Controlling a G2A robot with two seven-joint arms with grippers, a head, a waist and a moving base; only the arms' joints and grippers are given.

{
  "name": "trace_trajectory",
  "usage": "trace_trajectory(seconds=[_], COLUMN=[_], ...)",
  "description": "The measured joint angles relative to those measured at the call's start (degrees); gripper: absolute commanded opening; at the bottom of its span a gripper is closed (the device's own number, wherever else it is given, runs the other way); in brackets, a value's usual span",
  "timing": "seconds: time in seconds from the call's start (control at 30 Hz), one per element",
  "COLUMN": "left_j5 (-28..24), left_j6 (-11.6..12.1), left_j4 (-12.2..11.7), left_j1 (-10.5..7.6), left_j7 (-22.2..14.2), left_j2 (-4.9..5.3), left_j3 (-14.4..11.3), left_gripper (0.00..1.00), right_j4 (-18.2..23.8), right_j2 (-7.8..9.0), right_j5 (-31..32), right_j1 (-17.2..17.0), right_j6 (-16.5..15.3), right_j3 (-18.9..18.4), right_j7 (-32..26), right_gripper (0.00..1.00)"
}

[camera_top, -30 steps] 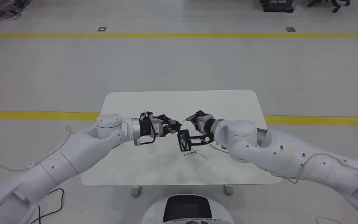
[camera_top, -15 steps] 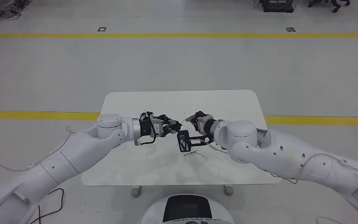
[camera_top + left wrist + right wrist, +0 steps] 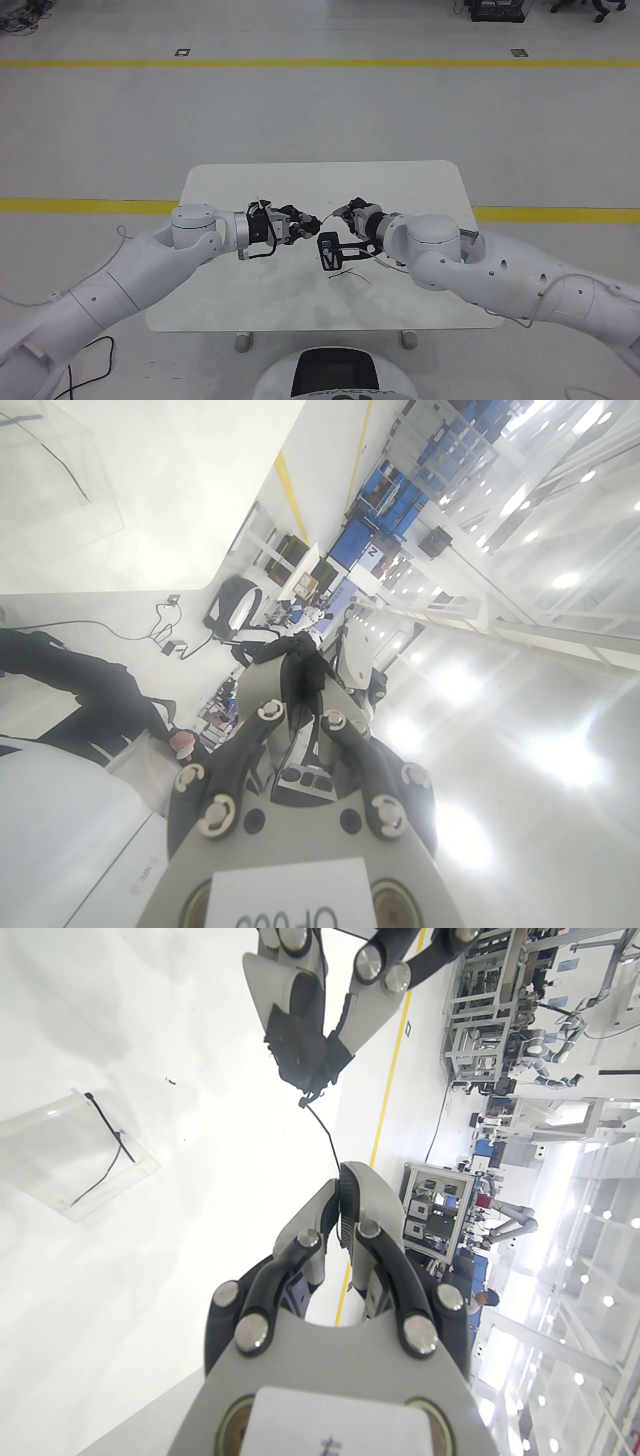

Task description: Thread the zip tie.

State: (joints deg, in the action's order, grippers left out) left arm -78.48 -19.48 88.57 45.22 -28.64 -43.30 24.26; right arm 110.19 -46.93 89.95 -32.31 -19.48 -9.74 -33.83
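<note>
A thin black zip tie [image 3: 325, 1138] stretches in the air between my two grippers above the white table [image 3: 220, 180]. My right gripper [image 3: 340, 1178] is shut on the strap, which runs out from between its pads. My left gripper [image 3: 314, 1075] faces it and is shut on the tie's other end, where the small head [image 3: 303, 1102] sticks out of its black pads. Seen from above, the left gripper [image 3: 310, 218] and the right gripper [image 3: 343, 210] almost meet tip to tip over the table's middle. In the left wrist view the left gripper [image 3: 300, 652] has its black pads pressed together.
A clear plastic sheet [image 3: 45, 1143] lies on the table with a second black zip tie [image 3: 107, 1148] on it; from above that tie [image 3: 350, 272] sits near the table's front, below the grippers. Yellow floor lines [image 3: 320, 63] run behind the table.
The left arm has edged very slightly to the left. Both grippers keep their hold on the zip tie.
</note>
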Motion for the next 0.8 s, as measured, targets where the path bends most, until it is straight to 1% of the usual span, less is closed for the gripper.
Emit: trace_trajectory(seconds=[0.8], left_j5=[0.3], left_j6=[0.0], left_j4=[-0.3], left_j1=[-0.38], left_j7=[-1.1], left_j2=[-0.12], left_j3=[-0.2], left_gripper=[0.0], right_j4=[-0.3], right_j2=[-0.24], right_j5=[0.0], right_j1=[-0.1], right_j6=[0.0], right_j3=[0.0], right_j7=[-0.5], right_gripper=[0.0])
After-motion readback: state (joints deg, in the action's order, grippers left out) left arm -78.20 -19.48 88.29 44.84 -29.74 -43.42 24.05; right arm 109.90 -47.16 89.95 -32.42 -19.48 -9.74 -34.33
